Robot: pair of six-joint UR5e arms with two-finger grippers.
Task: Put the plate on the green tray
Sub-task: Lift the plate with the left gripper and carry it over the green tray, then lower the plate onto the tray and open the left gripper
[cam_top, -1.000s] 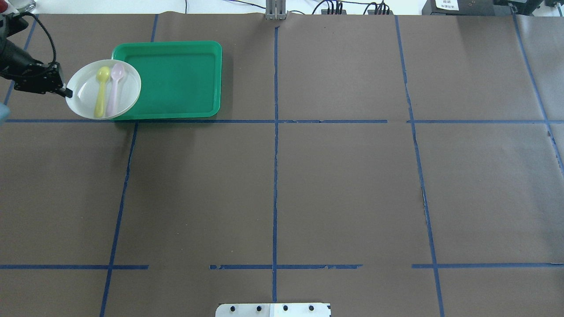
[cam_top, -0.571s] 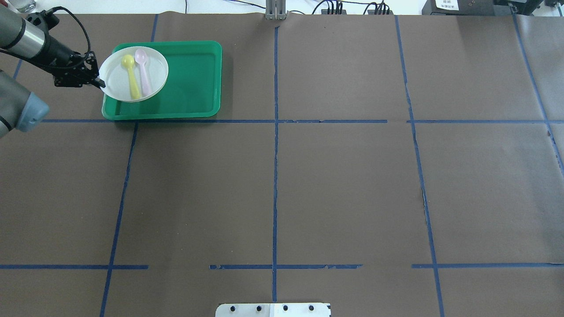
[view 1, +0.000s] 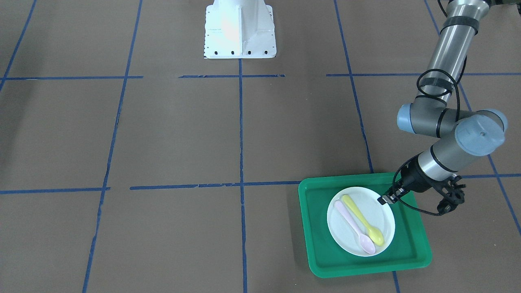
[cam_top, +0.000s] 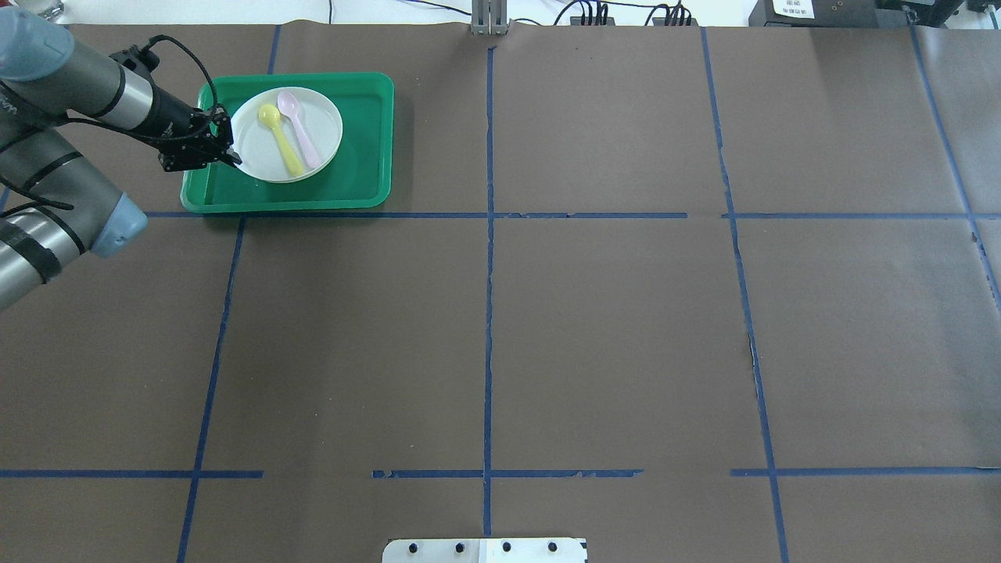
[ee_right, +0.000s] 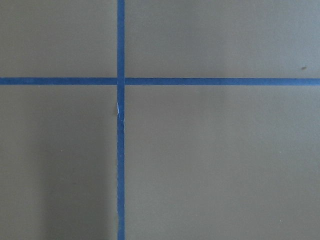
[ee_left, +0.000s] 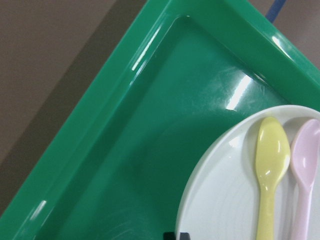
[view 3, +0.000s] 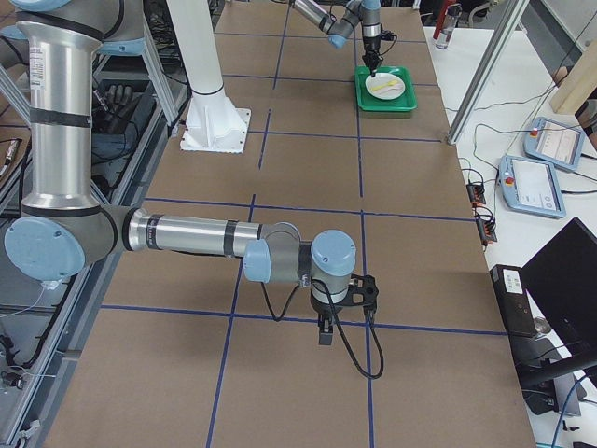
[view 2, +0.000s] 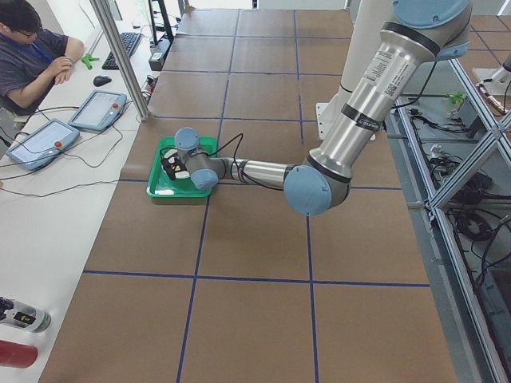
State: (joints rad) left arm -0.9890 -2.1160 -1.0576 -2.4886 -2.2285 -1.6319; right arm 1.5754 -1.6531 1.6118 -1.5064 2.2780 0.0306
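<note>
Left fingers [view 1: 383, 200] pinch the plate [view 1: 354, 234] over the green tray [view 1: 412, 253]; right fingers' [view 3: 325, 337] state unclear.

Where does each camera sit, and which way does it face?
Front-facing: across the table, facing the base; left arm at its right, over the green tray.
Overhead: behind the robot, looking down; left gripper at the plate.
Exterior left: table's end; left arm near, large.
Exterior right: opposite end; right gripper near.
Left wrist: down onto tray, plate; fingertip shows.
Right wrist: down onto blue tape; no fingers.
Shared: first two show plate inside tray.
</note>
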